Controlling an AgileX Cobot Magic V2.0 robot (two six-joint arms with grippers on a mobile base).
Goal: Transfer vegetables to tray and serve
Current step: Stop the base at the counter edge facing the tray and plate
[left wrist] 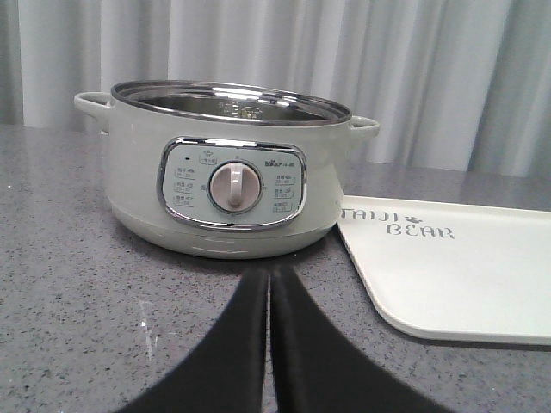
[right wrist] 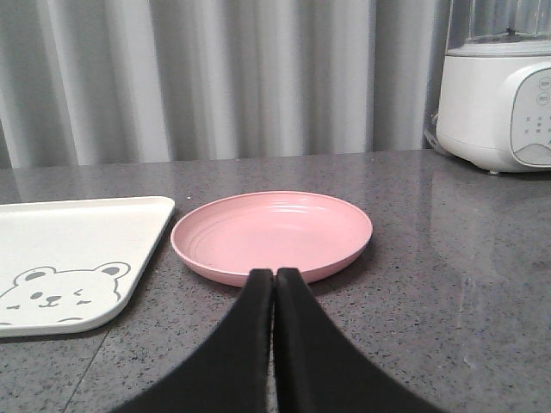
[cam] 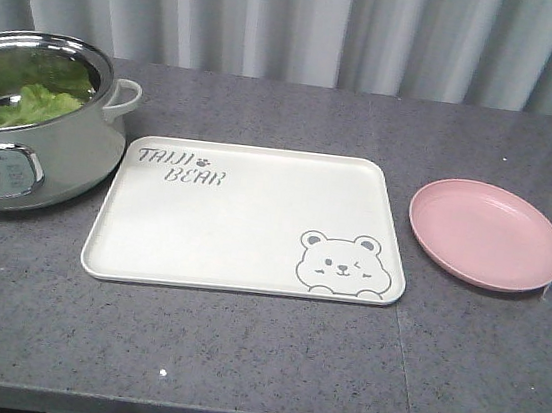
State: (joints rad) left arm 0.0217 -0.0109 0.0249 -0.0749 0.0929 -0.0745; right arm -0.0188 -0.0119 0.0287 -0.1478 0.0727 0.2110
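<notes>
The lettuce [cam: 42,105] lies in the pot [cam: 71,156], left of the tray [cam: 243,228]; both arms' jaws are closed on nothing. Limp leaves could slip out or catch the pot's rim when lifted.

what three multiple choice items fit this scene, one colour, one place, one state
1. What colour is the round plate? A) pink B) blue C) white
2. Where are the vegetables relative to the tray? A) on it B) in the pot beside it C) under it
3. How do the left gripper and right gripper stand? A) both shut B) both open C) one open

1 A: the plate is pink.
2 B: green leaves show inside the pot.
3 A: each wrist view shows it closed, holding nothing.
</notes>
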